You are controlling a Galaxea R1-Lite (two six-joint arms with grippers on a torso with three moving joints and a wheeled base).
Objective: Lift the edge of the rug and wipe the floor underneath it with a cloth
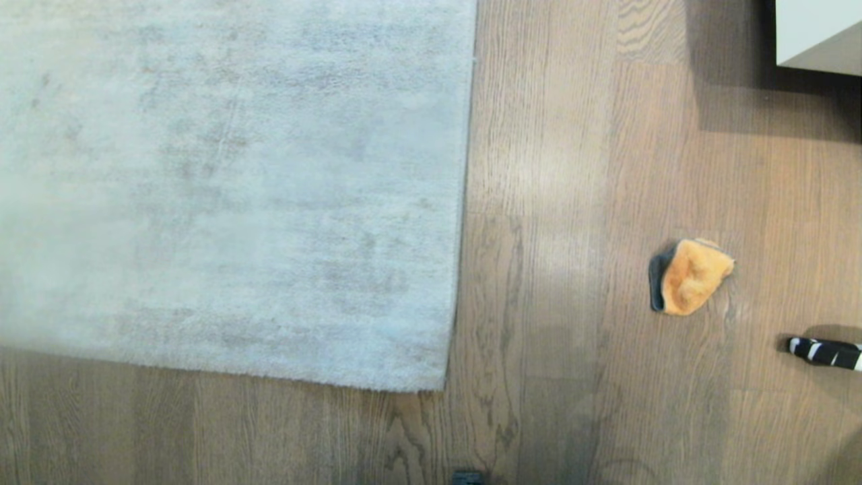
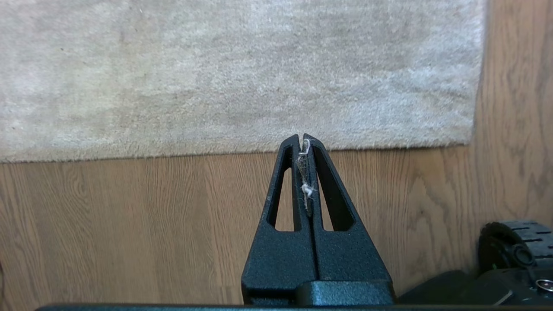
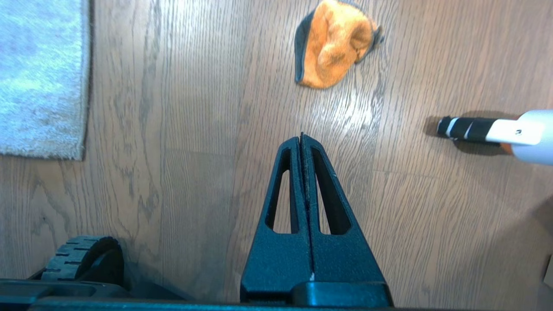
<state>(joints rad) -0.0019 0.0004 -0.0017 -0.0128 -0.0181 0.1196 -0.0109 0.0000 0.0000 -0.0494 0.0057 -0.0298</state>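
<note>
Head view: neither arm visible, bare floor [image 1: 552, 404] nearest. Rug [image 1: 222, 188] flat on the left, its corner [image 1: 431, 384] and right edge [image 1: 465, 202] lying down on the planks. Cloth [image 1: 690, 276] bunched on the floor well to the right of the rug, apart from it. Striped black-and-white object [image 1: 825, 351] near the cloth at the right border. Left gripper [image 2: 303, 138] fingers pressed together, lint between them, holding nothing, tips over the rug's near edge. Right gripper [image 3: 301, 136] also closed tight and empty, above bare floor, cloth beyond it.
</note>
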